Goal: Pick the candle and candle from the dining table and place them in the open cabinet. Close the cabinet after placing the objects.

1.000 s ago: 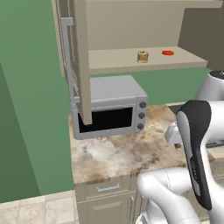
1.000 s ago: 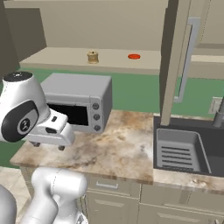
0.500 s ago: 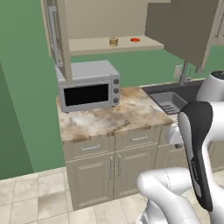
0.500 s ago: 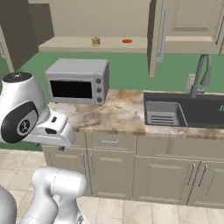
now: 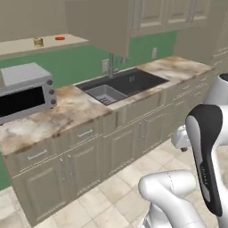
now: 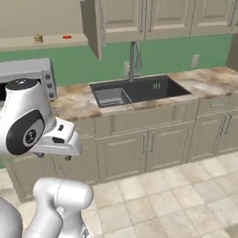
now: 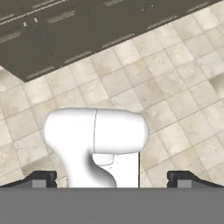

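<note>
Fetching: judging by the frames, the robot is travelling between cabinet and dining table; nothing is being carried.
Gripper [image 7: 112, 177]: jaws are standing spread wide and empty, pointing down at the floor tiles [image 7: 175, 92].
Golden candle [image 5: 38, 42]: sitting on the shelf [image 5: 26, 46] of the open cabinet [image 5: 99, 26], near a red disc [image 5: 59, 38].
Cream candle: I cannot tell where it is lying.
Next: finding the table, then lining the open jaws over the cream candle, is what the move is calling for.
</note>
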You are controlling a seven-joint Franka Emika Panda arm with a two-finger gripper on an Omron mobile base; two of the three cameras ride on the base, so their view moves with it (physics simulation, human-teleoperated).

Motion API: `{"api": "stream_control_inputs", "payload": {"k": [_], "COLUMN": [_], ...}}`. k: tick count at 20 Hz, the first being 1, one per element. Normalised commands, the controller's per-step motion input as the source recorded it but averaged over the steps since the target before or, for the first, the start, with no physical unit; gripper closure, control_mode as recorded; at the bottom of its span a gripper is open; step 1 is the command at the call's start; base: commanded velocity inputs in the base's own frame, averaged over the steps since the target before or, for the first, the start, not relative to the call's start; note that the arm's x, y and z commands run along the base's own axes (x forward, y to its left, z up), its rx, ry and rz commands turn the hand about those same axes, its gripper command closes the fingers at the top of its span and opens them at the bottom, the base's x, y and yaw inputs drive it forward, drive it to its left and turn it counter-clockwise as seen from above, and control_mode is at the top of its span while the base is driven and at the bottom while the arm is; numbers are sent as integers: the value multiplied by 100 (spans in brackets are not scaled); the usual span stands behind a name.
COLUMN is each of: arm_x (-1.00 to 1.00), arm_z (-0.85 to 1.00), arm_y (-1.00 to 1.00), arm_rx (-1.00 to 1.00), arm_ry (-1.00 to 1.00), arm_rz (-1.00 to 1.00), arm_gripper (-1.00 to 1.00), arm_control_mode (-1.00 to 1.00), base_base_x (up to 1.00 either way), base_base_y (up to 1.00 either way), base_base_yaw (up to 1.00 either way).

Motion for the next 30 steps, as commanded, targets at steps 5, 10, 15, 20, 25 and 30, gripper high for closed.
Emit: {"api": "stream_control_inputs", "payload": {"k": [5,10,15,20,25,30], "arm_x": [0,0,0,0,0,0], "arm_z": [0,0,0,0,0,0], "arm_y": [0,0,0,0,0,0], "arm_rx": [0,0,0,0,0,0], "arm_ry": [0,0,0,0,0,0], "arm_rz": [0,0,0,0,0,0], "arm_gripper": [-100,-100,-100,-100,-100,-100], "arm_control_mode": [100,100,100,100,100,100], "base_base_x": [1,3,3,16,33,50], "base_base_y": [-6,-1,0,0,2,42], "base_base_yaw": [-93,-97,-99,-96,-91,-75]}}
